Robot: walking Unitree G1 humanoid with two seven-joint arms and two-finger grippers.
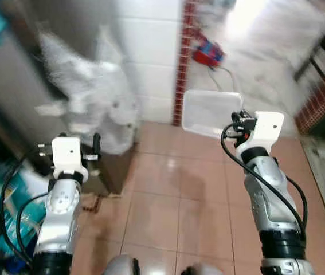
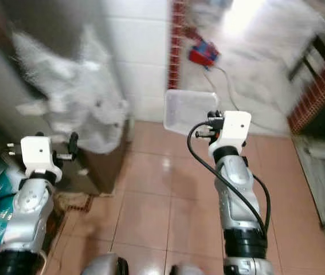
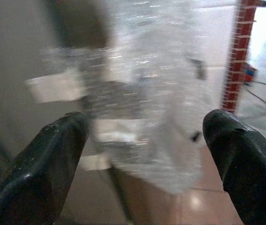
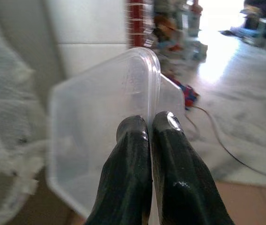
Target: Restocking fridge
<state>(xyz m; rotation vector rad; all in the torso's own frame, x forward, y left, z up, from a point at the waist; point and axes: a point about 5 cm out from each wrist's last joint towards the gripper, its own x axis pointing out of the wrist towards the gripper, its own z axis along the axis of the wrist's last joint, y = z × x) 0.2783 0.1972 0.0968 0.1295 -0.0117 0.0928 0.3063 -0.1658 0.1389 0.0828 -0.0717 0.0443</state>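
One clear container [image 1: 211, 113] held edge-on in right claw [image 4: 151, 123], pinched at rim.

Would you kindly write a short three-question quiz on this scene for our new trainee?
1. True or false: the right end effector is shut on the rim of a clear plastic tub.
2. Multiple choice: what does the left end effector face? A) a red kettle B) a white plastic bag C) a glass bottle
3. Fill in: the left end effector's fingers stand ____, with nothing between them.

Key: 1 true; 2 B; 3 open.
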